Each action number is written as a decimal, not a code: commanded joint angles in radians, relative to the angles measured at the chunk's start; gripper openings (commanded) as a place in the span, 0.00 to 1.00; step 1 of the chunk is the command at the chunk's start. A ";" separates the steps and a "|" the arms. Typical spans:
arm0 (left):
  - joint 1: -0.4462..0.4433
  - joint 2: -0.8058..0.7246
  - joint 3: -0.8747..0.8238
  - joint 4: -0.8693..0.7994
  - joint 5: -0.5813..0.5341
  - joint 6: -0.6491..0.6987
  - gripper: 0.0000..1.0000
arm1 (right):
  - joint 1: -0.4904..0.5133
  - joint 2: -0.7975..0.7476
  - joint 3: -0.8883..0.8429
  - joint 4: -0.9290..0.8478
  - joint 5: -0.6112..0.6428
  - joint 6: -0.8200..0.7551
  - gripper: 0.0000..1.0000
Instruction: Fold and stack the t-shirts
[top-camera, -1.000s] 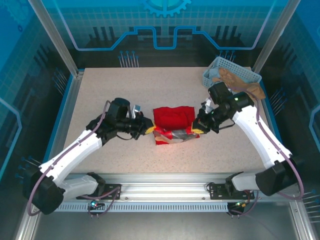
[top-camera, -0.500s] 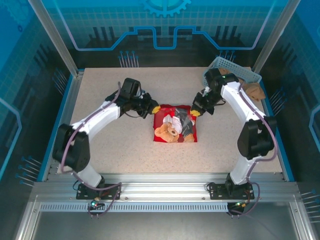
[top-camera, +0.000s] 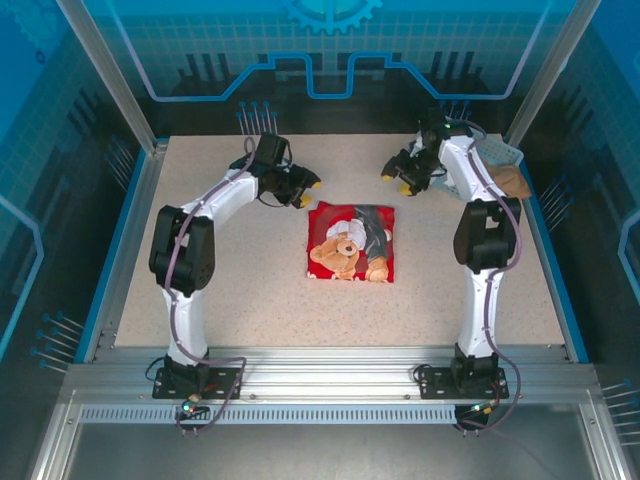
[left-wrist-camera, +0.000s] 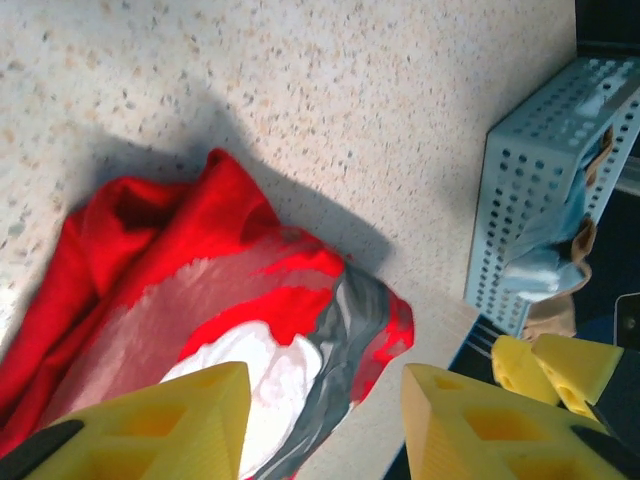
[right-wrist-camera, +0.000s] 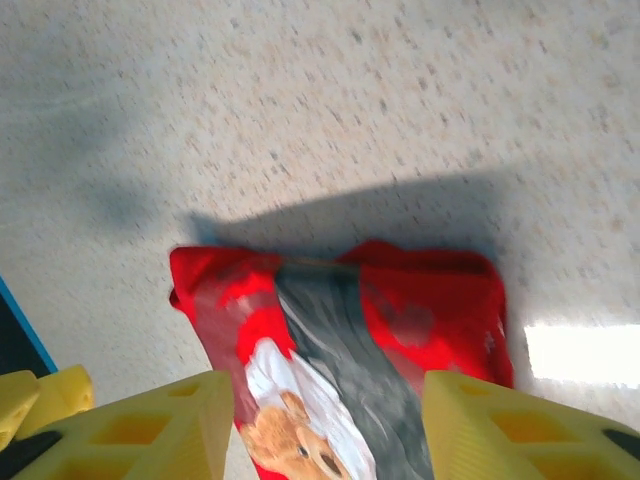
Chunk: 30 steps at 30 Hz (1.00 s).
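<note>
1. Left claw (top-camera: 306, 194) hangs spread wide, nothing between its yellow fingers, just off the 11 o'clock corner of the red teddy-bear t-shirt (top-camera: 350, 243).
2. Right claw (top-camera: 397, 179) mirrors it at the shirt's 1 o'clock, fingers apart and empty, clear of the cloth.
3. That shirt lies folded into a rough square in the middle of the table (top-camera: 220, 290), bear print facing up.
4. Over at the table's 2 o'clock corner, the pale blue basket (top-camera: 497, 152) holds tan and light blue cloth.
</note>
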 joint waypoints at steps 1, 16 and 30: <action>-0.091 -0.114 -0.126 0.030 -0.020 -0.023 0.41 | 0.020 -0.167 -0.245 0.036 0.020 -0.039 0.46; -0.046 0.078 0.017 -0.156 -0.115 0.215 0.48 | 0.031 -0.078 -0.450 0.214 -0.012 -0.126 0.40; 0.006 0.166 -0.067 -0.172 -0.210 0.216 0.21 | 0.156 0.083 -0.316 0.181 -0.005 -0.067 0.22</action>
